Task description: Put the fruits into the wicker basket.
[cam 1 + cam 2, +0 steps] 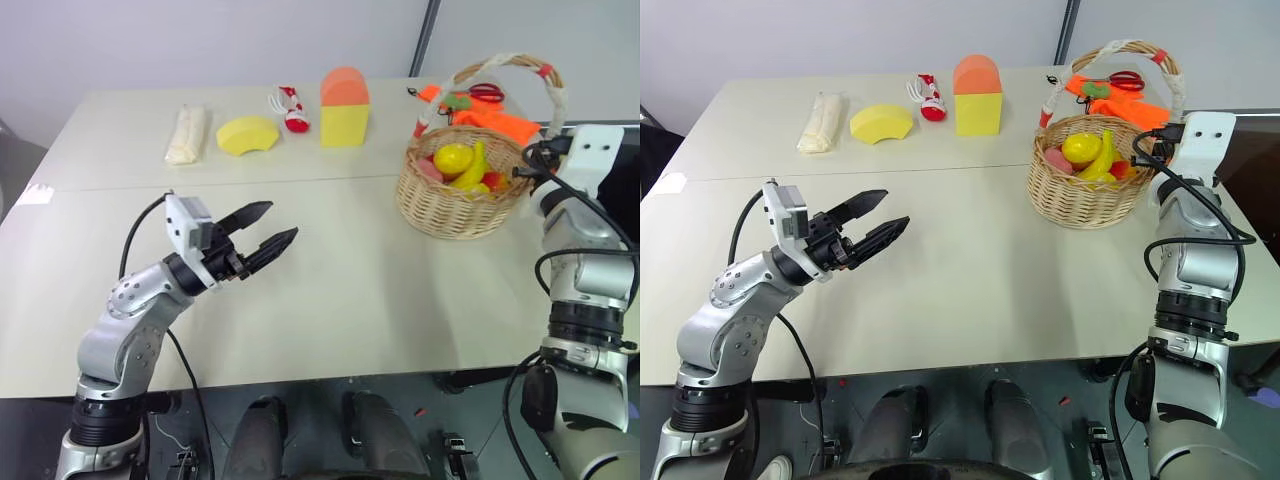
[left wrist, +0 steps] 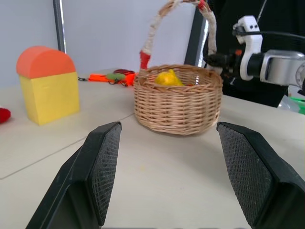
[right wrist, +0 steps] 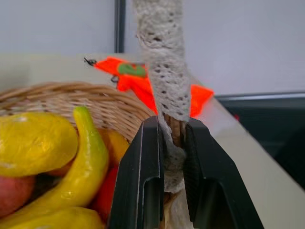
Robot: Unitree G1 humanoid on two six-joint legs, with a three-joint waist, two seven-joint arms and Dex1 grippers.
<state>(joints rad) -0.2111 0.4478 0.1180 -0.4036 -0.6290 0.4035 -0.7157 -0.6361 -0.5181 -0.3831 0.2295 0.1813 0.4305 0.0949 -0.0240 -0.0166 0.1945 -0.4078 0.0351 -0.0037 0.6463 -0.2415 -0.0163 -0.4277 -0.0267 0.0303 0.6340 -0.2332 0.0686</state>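
The wicker basket [image 1: 450, 212] stands at the table's right side. In it lie the fruits: a curved yellow banana [image 1: 473, 168] and a round yellow lemon [image 1: 452, 158], beside some red pieces. My right gripper [image 3: 172, 122] is at the basket's right edge, shut on the base of its white-wrapped handle [image 3: 162, 57]. In the right wrist view the banana [image 3: 90, 157] and the lemon [image 3: 35, 143] lie just inside the rim. My left gripper [image 1: 283, 220] hovers open over the table's left middle, empty, pointing toward the basket [image 2: 178, 109].
Along the table's far edge stand a yellow block with an orange top [image 1: 344, 107], a pale yellow wedge [image 1: 246, 134], a pale wrapped roll [image 1: 186, 133] and a small red-and-white item [image 1: 293, 110]. Orange items [image 1: 485, 112] lie behind the basket.
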